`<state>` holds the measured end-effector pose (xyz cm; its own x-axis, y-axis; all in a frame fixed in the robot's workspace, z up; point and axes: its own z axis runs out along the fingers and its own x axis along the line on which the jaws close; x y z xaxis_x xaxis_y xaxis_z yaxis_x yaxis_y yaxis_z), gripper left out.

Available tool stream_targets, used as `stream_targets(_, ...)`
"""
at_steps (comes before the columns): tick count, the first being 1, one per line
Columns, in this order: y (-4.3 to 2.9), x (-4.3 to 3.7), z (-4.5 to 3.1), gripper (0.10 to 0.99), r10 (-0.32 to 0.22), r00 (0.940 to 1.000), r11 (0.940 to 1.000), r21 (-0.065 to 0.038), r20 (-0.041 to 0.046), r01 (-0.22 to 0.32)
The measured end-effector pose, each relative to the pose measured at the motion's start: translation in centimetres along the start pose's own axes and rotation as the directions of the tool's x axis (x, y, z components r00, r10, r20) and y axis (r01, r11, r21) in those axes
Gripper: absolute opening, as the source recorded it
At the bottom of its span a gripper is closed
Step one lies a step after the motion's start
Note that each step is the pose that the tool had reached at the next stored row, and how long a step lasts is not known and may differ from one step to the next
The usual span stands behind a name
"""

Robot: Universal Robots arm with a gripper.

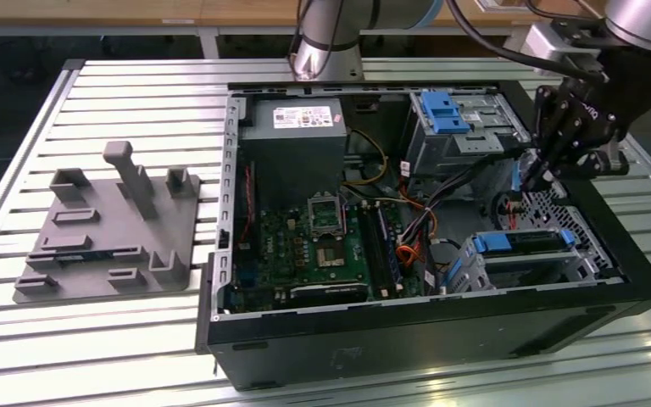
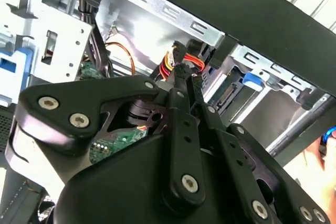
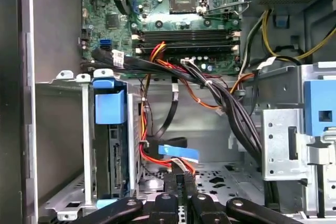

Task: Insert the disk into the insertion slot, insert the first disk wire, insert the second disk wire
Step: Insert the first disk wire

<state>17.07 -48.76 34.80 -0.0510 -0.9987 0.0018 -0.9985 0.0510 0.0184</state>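
Slatted tabletop (image 1: 122, 356) holds the case (image 1: 416, 331); the claw (image 2: 181, 82), clamped on a disk wire (image 2: 181, 59), may misseat it if neighbouring cables (image 3: 231, 108) drag.

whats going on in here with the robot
A robot arm's gripper is reaching into an open computer case. The disk in its blue carrier already sits in the insertion slot. The gripper is pinched shut on a disk wire with red and orange strands, beside the slot.
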Motion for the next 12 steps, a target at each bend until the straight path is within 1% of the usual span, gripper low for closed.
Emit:
stream_targets(1, -0.01, 0.24, 0.00, 0.165, 0.000, 1.0000, 1.0000, 0.000, 0.0027, 0.000)
stream_targets(7, -0.10, 1.86, 0.00, 0.165, 0.000, 1.0000, 1.0000, 0.000, 0.0061, 0.000)
stream_targets(12, -0.05, 2.97, -0.02, 0.165, 0.000, 1.0000, 1.0000, 0.000, 0.0098, 0.000)
